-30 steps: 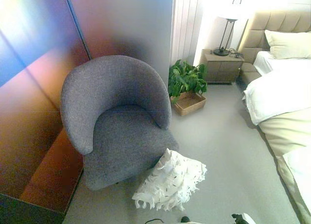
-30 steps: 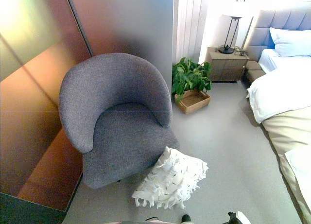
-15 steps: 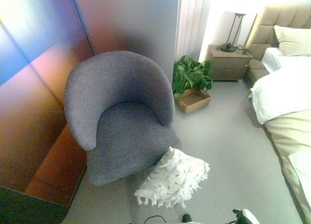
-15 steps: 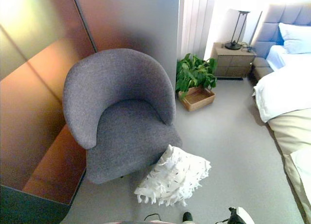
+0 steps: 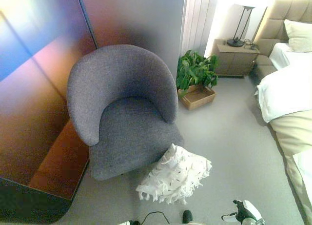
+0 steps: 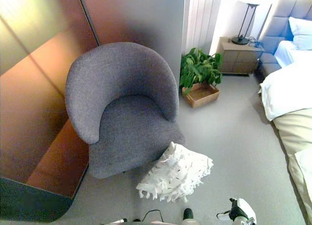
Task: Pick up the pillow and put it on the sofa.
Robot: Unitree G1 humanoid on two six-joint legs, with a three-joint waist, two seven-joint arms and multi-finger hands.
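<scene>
A white pillow (image 5: 175, 174) with a fringed edge and small dark flecks lies on the grey floor. It leans against the front right corner of the grey fabric armchair (image 5: 122, 108), the sofa of the task, whose seat holds nothing. Only a small part of my right hand (image 5: 243, 212) shows at the bottom edge, to the right of the pillow and apart from it. The tip of my left hand shows in both views.
A shiny brown wall panel (image 5: 34, 98) runs along the left, close beside the armchair. A potted plant in a wooden tray (image 5: 197, 81), a nightstand with a lamp (image 5: 238, 51) and a bed (image 5: 287, 98) stand at the back right. Grey floor (image 5: 229, 137) lies between pillow and bed.
The whole picture has shifted, so the camera moved. Pillow and armchair lie as before. A little more of my right hand shows at the bottom edge.
</scene>
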